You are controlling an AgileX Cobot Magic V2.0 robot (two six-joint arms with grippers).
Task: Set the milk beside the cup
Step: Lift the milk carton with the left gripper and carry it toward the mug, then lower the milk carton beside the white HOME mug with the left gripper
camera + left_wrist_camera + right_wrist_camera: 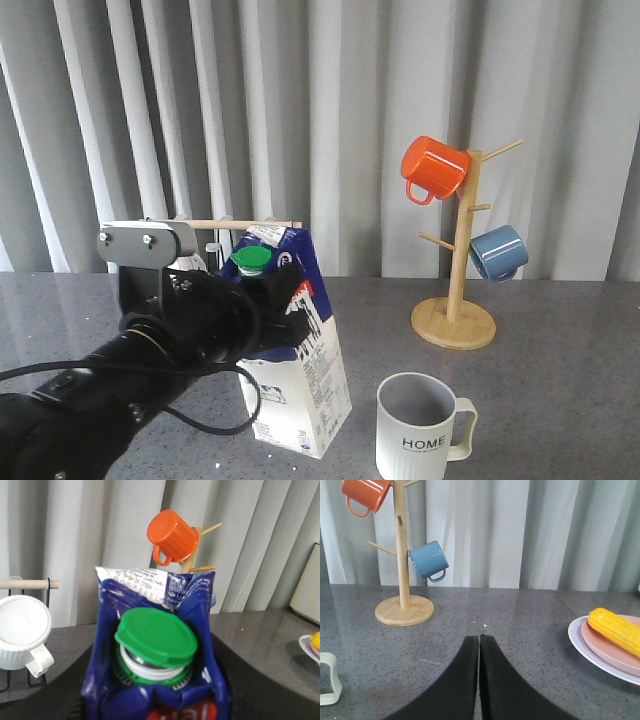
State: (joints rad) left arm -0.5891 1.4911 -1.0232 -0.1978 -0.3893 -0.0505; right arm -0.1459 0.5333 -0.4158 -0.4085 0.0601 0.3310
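Observation:
The milk is a blue and white carton with a green cap. It leans to the left, with its base low over the table just left of the cup. My left gripper is shut on the carton's upper part, a dark finger on each side below the cap. The cup is a pale ribbed mug marked "HOME". It stands upright at the front with its handle to the right. My right gripper is shut on nothing, well above bare table; the front view does not show it.
A wooden mug tree stands behind the cup, carrying an orange mug and a blue mug. A wire rack with a wooden rod and a white mug is behind the milk. A plate with corn lies far right.

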